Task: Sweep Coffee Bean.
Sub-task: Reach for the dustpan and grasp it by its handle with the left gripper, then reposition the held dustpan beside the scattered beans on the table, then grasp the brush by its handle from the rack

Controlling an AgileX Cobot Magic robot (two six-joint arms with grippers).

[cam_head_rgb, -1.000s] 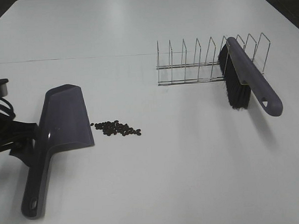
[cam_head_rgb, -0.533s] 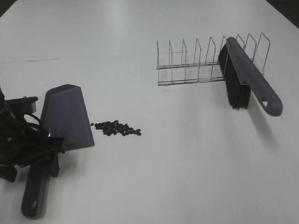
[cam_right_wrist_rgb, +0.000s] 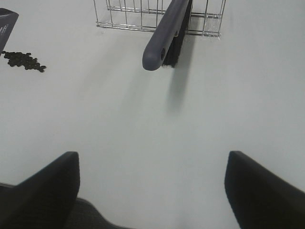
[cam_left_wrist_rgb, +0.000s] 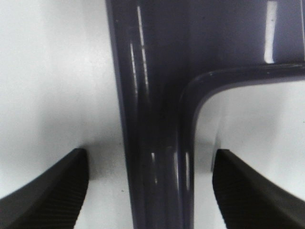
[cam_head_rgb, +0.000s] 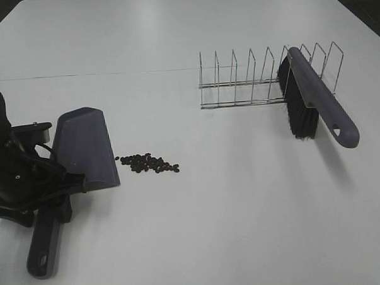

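Note:
A cluster of coffee beans [cam_head_rgb: 149, 163] lies on the white table just right of the purple dustpan [cam_head_rgb: 85, 147], near its lip. It also shows in the right wrist view [cam_right_wrist_rgb: 23, 59]. My left gripper [cam_head_rgb: 61, 197] is open and straddles the dustpan handle [cam_left_wrist_rgb: 155, 143], with a gap on each side between the handle and the fingers [cam_left_wrist_rgb: 52, 191]. A purple brush with black bristles [cam_head_rgb: 314, 99] leans in the wire rack [cam_head_rgb: 250, 83], and shows in the right wrist view [cam_right_wrist_rgb: 167, 33]. My right gripper [cam_right_wrist_rgb: 152, 191] is open and empty, well short of the brush.
The wire rack's prongs stand around the brush head at the back right. The table's far edge runs along the top of the high view. The left arm's black body and cables [cam_head_rgb: 15, 175] sit beside the dustpan.
My left arm has come in from the left edge and lowered over the dustpan handle, jaws on either side. The beans, brush and rack have not moved.

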